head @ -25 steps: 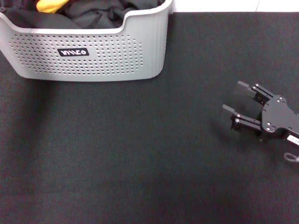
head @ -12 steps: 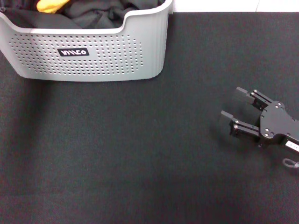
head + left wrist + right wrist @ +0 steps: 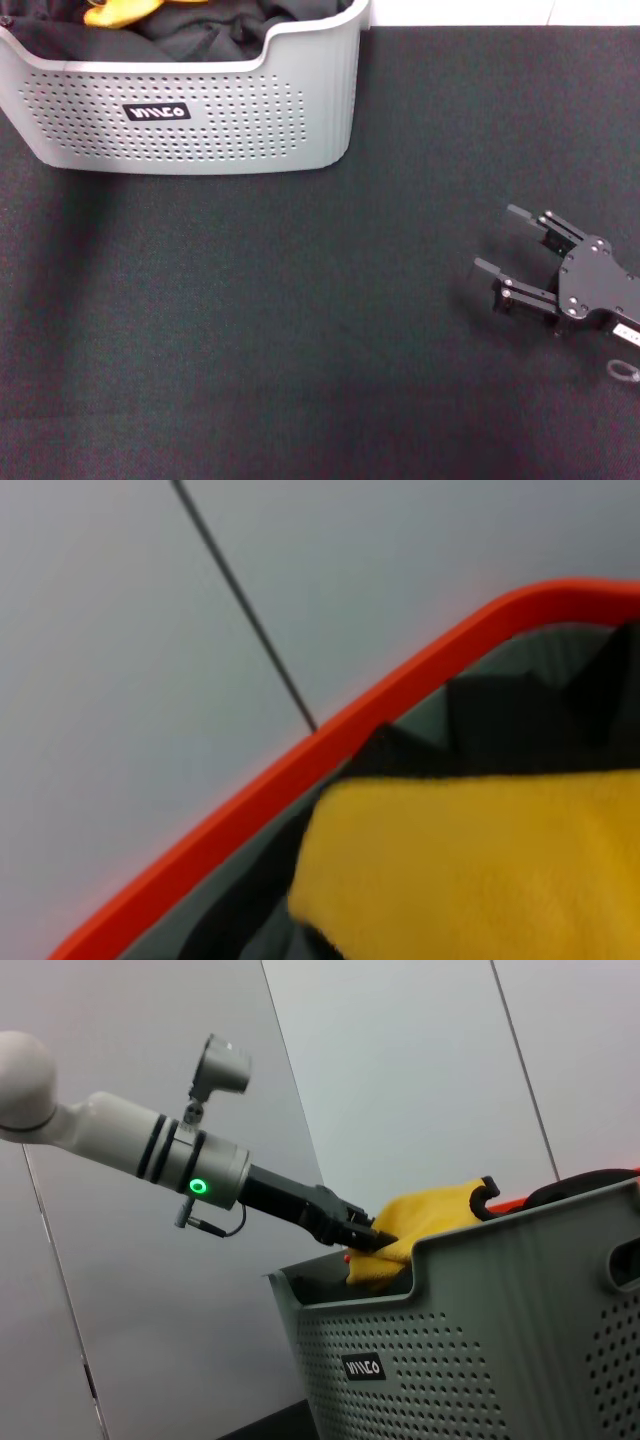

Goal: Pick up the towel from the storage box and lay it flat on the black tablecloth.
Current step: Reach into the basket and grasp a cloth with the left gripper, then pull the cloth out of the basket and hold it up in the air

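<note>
The towel [image 3: 432,1214] is yellow and rises in a bunch above the rim of the grey storage box [image 3: 480,1345]. In the right wrist view my left gripper [image 3: 374,1241] is part open at the towel's edge, over the box. The head view shows only a yellow strip of the towel [image 3: 118,13] at the top edge, on dark clothing [image 3: 215,30] inside the storage box [image 3: 190,110]. Up close in the left wrist view, the towel [image 3: 480,870] fills the lower right of the frame. My right gripper [image 3: 494,239] is open and holds nothing, low over the black tablecloth [image 3: 280,330] at the right.
Dark black clothing fills the box around the towel. An orange-red rim [image 3: 300,765] runs behind the towel in the left wrist view. Grey wall panels stand behind the box. White floor [image 3: 460,10] shows past the cloth's far edge.
The yellow towel has shifted and spread along the top of the box. My right gripper has drifted toward the near edge of the cloth, still open.
</note>
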